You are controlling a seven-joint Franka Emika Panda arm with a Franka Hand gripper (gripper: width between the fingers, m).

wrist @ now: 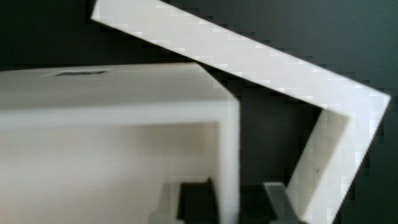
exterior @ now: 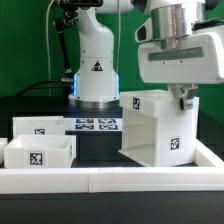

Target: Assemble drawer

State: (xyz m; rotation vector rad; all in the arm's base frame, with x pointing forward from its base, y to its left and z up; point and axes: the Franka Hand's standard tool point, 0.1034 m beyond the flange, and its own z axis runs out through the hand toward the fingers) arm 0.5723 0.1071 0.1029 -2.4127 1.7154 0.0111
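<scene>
The jaws grip a thin wall of the tall box [exterior: 150, 132] between them, a sensible hold; it looks light, stiff, slippery.

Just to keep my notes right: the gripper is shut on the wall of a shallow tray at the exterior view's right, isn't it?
No: the part is wrong. The gripper is shut on the wall of the tall box at the exterior view's right; the wrist view shows that wall between its fingers.
</scene>
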